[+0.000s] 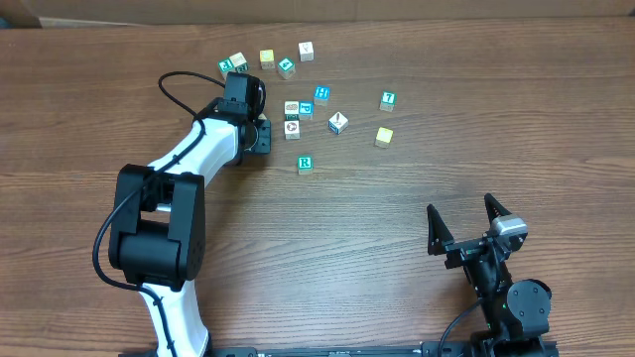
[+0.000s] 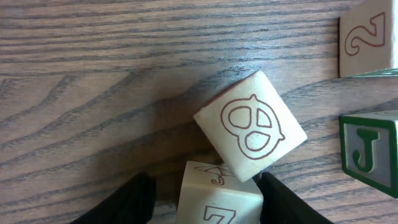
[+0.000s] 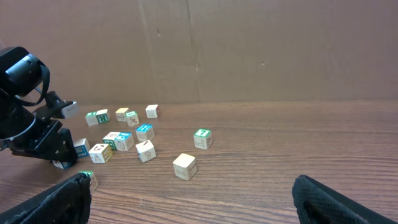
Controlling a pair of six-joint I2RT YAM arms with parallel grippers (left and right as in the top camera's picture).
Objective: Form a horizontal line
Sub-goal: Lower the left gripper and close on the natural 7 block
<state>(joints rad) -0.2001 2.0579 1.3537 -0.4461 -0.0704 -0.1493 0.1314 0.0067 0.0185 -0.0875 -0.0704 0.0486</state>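
Several small wooden letter blocks lie scattered on the far half of the wooden table [image 1: 397, 218]. My left gripper [image 1: 264, 135] is low among them. In the left wrist view its fingers [image 2: 205, 194] are open around a cream block with a 7 and an umbrella [image 2: 217, 202]; the right finger is at the block's edge and a gap shows on the left. A tilted pretzel block [image 2: 250, 124] lies just ahead, touching it. My right gripper [image 1: 464, 226] is open and empty near the front right, far from the blocks.
A block with a 2 [image 2: 367, 37] and a green J block [image 2: 370, 152] sit to the right. In the overhead view a green R block [image 1: 305, 164], a yellow block [image 1: 384, 136], a green block [image 1: 388, 100] and a loose row at the back [image 1: 267, 59] lie about.
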